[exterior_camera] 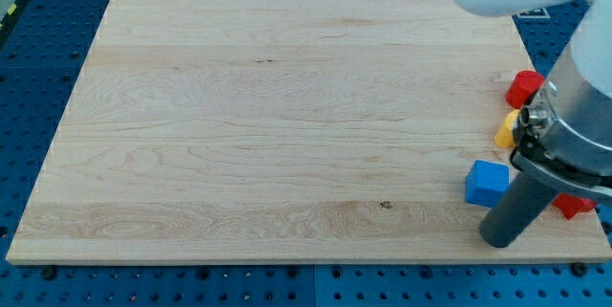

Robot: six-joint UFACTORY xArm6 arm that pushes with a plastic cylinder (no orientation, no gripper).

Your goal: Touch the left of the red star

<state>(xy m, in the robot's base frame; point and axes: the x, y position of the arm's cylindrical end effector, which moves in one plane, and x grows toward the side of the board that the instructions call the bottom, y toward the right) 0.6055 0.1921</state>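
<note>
- camera view looks down at a slant on a pale wooden worktop (pixel 287 125), a plain board with long grain lines and a small dark knot toward 5 o'clock.
- around the board lies a blue perforated base (pixel 38 49) with rows of small holes; a strip of yellow and black hazard tape (pixel 17 3) shows at the 10 o'clock corner.
- no brand, label or readable writing shows anywhere.
- the white arm (pixel 574 77) comes in from 1 o'clock and covers much of the 3 o'clock edge; it carries no pincer, only a dark rod, so there is no opening to tell of.
- my tip (pixel 498 240) rests on the board near 4 o'clock, just at 5 o'clock of the blue cube (pixel 487 183), close beside it; contact cannot be told.
- a red block (pixel 524 88) sits at the 3 o'clock edge, its shape partly hidden by the arm.
- a yellow block (pixel 507 130) lies just at 6 o'clock of it, also half hidden.
- a second red block (pixel 574 206) peeps out behind the rod at 4 o'clock, at 3 o'clock of my tip.
- which red block is the red star cannot be told; both lie by the 3 o'clock edge.
</note>
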